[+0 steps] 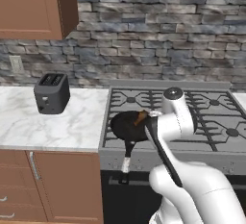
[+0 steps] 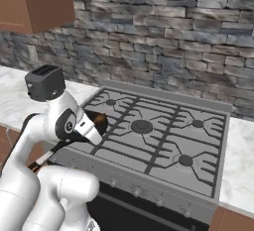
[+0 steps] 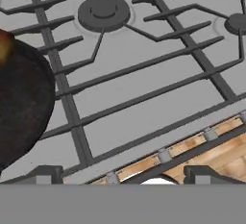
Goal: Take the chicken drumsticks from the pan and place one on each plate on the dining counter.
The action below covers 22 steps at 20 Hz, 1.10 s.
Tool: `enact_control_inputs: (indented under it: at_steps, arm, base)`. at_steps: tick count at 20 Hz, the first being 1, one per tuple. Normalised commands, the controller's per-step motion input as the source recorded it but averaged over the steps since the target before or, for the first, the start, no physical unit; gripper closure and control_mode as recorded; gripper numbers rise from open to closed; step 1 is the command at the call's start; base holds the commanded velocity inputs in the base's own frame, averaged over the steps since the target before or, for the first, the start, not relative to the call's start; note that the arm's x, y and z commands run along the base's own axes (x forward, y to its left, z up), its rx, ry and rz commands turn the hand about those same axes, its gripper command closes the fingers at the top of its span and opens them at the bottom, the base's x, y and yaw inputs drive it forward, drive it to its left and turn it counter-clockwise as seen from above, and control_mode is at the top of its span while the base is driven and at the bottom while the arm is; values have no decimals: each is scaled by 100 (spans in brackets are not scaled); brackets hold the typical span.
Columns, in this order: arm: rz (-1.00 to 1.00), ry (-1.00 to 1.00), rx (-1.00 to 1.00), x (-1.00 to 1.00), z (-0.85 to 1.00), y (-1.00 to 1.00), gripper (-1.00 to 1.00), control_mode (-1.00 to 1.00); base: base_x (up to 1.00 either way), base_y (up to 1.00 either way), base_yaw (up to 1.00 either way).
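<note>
Claw (image 3: 123,175) spread wide, pan (image 1: 129,126) handle pointing toward stove front

The pan (image 1: 129,126) is black, its handle (image 1: 127,160) speckled light near the end. The drumstick (image 1: 141,118) is orange-brown. The toaster (image 1: 51,93) is dark grey. The worktop (image 1: 57,122) is white marble with grey veins.

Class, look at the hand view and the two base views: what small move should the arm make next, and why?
Probably swing the open pincer sideways over the pan. In the hand view it hangs above bare stove grate, with the pan and a drumstick off at the frame's left edge, so nothing lies between its tips to grasp.
</note>
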Motion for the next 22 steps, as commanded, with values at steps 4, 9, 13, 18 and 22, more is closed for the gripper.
enact_control_inputs:
  at_steps: [4, 9, 13, 18, 22]
  arm:
    - [-17, -9, 1, 84, 0, 11, -100, -100]
    - [-4, -1, 3, 84, 0, 26, -100, -100]
    - [-4, 1, 1, 82, 0, 47, -100, -100]
    - [-3, 11, 4, 90, -6, 20, -100, -100]
    - [0, 13, 7, 89, -39, 0, -100, -100]
  base:
    - [0, 0, 0]
    - [0, 0, 0]
    - [0, 0, 0]
    - [0, 0, 0]
    - [0, 0, 0]
